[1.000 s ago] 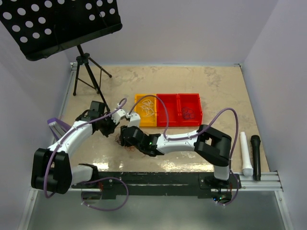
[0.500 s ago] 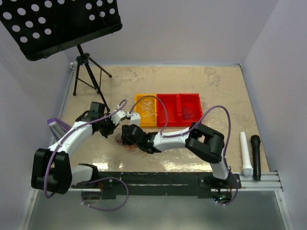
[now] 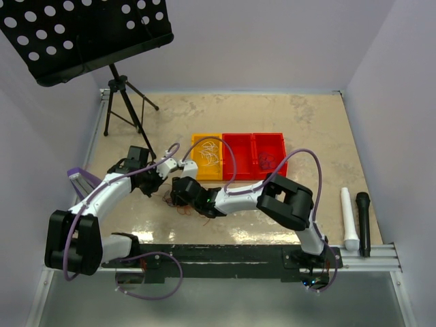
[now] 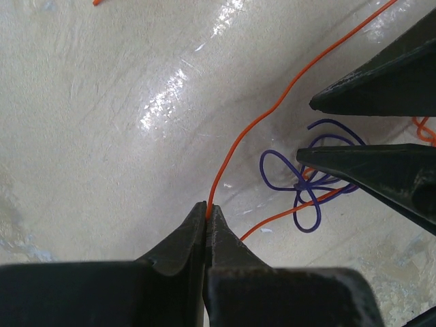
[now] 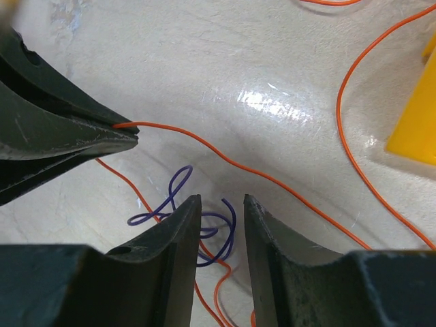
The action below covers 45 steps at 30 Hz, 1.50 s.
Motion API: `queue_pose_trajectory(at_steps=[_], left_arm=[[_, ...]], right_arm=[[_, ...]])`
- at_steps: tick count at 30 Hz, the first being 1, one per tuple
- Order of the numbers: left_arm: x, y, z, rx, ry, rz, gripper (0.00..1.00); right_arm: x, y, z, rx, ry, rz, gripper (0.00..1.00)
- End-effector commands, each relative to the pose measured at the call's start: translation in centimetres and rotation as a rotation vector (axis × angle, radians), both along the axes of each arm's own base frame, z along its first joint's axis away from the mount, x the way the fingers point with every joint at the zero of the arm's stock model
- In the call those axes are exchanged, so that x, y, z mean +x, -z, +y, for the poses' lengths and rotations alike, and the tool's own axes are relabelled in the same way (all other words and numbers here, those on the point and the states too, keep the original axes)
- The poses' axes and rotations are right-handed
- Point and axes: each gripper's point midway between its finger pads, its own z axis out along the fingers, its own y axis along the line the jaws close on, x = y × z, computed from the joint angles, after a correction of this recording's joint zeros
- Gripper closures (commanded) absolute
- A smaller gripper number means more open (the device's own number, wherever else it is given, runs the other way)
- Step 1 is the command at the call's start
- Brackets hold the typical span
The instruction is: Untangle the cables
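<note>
Clamped shut, the left hand pinches the end of an orange cable at its fingertips, low in the middle of the left wrist view. From there the strand climbs to the upper right of the frame. The right hand has its fingers a little apart, tips down at the bench, with a loop of the purple cable lying in the gap between them. Whether they touch it I cannot tell.

In the right wrist view the orange cable runs from the left hand's tips at the left edge down to the lower right, passing just above the purple loops. From above, both hands meet left of centre, just below the yellow bin, which sits beside two red bins.
</note>
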Motion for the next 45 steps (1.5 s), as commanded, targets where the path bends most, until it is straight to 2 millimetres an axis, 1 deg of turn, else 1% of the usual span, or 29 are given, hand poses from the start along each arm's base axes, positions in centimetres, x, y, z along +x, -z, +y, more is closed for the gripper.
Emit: queue_pose_trajectory(at_steps=[1, 3, 4, 5, 6, 7, 8, 10, 12, 13, 14, 15, 16, 17, 18, 19, 22, 26, 28, 30, 33, 34, 35, 37, 38, 41, 42, 45], left_arm=[[0.5, -0.4, -1.1, -0.037, 0.053, -0.032, 1.00], [0.5, -0.4, -1.1, -0.037, 0.054, -0.030, 1.00], [0.5, -0.4, -1.1, -0.039, 0.055, -0.031, 1.00], [0.5, -0.3, -1.1, -0.038, 0.055, -0.030, 1.00], [0.5, -0.3, -1.1, -0.037, 0.052, -0.029, 1.00], [0.5, -0.3, -1.1, -0.037, 0.054, -0.030, 1.00], [0.5, -0.3, -1.0, -0.034, 0.051, -0.029, 1.00], [0.5, -0.3, -1.0, -0.034, 0.051, -0.031, 1.00], [0.5, -0.2, -1.1, -0.034, 0.053, -0.031, 1.00], [0.5, -0.1, -1.0, -0.032, 0.052, -0.028, 1.00], [0.5, 0.0, -1.0, -0.032, 0.052, -0.026, 1.00], [0.4, 0.2, -0.9, -0.030, 0.050, -0.022, 1.00], [0.4, 0.3, -0.9, -0.027, 0.050, -0.021, 1.00], [0.5, 0.4, -0.9, -0.026, 0.049, -0.021, 1.00], [0.4, 0.6, -0.8, -0.022, 0.048, -0.019, 1.00], [0.5, 0.6, -0.8, -0.019, 0.049, -0.020, 1.00], [0.6, 0.7, -0.7, -0.015, 0.049, -0.018, 1.00], [0.7, 0.6, -0.8, -0.014, 0.051, -0.018, 1.00], [0.7, 0.7, -0.6, -0.004, 0.051, -0.020, 1.00], [0.8, 0.7, -0.3, 0.009, 0.049, -0.027, 1.00], [0.6, 1.3, 0.3, 0.042, 0.051, -0.029, 1.00], [0.6, 1.4, 0.5, 0.054, 0.052, -0.034, 1.00], [0.5, 1.7, 0.7, 0.067, 0.054, -0.033, 1.00], [0.3, 2.2, 1.2, 0.097, 0.059, -0.034, 1.00], [0.3, 2.4, 1.6, 0.116, 0.059, -0.044, 1.00], [0.1, 3.1, 2.7, 0.178, 0.059, -0.052, 1.00], [0.0, 3.2, 2.9, 0.186, 0.062, -0.054, 1.00], [-0.3, 3.8, 3.5, 0.219, 0.068, -0.053, 1.00]], right_arm=[[-0.6, -1.0, 2.1, 0.050, -0.059, 0.012, 0.64], [-0.7, -1.1, 2.3, 0.058, -0.064, 0.013, 0.66], [-0.7, -1.2, 2.3, 0.063, -0.067, 0.012, 0.70], [-0.7, -1.2, 2.3, 0.061, -0.066, 0.012, 0.79], [-0.6, -1.4, 2.3, 0.067, -0.062, 0.011, 0.93], [-0.6, -1.5, 2.2, 0.066, -0.058, 0.008, 1.00], [-0.4, -1.9, 1.8, 0.065, -0.043, 0.000, 1.00], [-0.3, -3.2, 1.1, 0.079, -0.025, -0.020, 1.00], [-0.2, -4.7, -0.2, 0.088, -0.001, -0.039, 1.00], [-0.2, -5.9, -0.8, 0.104, 0.012, -0.050, 1.00], [-0.1, -8.0, -1.6, 0.132, 0.031, -0.071, 1.00], [-0.2, -9.3, -2.4, 0.150, 0.044, -0.084, 1.00], [-0.3, -10.7, -3.4, 0.166, 0.060, -0.094, 1.00], [-0.5, -12.5, -4.4, 0.196, 0.072, -0.102, 1.00], [-0.8, -13.8, -5.3, 0.215, 0.079, -0.106, 1.00], [-0.9, -15.5, -6.5, 0.239, 0.097, -0.123, 1.00], [-1.3, -19.6, -10.1, 0.310, 0.155, -0.156, 1.00], [-1.5, -23.3, -14.6, 0.344, 0.249, -0.186, 1.00], [-1.3, -25.2, -17.3, 0.352, 0.319, -0.212, 1.00], [-0.7, -27.4, -20.7, 0.345, 0.421, -0.255, 1.00], [0.0, -31.7, -25.6, 0.363, 0.563, -0.330, 1.00], [0.0, -33.7, -27.3, 0.382, 0.602, -0.353, 1.00], [0.2, -34.9, -28.8, 0.376, 0.643, -0.379, 1.00], [0.2, -36.9, -31.3, 0.370, 0.716, -0.417, 1.00], [0.2, -37.8, -32.2, 0.367, 0.739, -0.432, 1.00], [-0.2, -40.2, -35.5, 0.350, 0.823, -0.475, 1.00], [-0.3, -41.0, -36.2, 0.354, 0.839, -0.486, 1.00], [-0.6, -42.4, -37.8, 0.340, 0.878, -0.513, 1.00]])
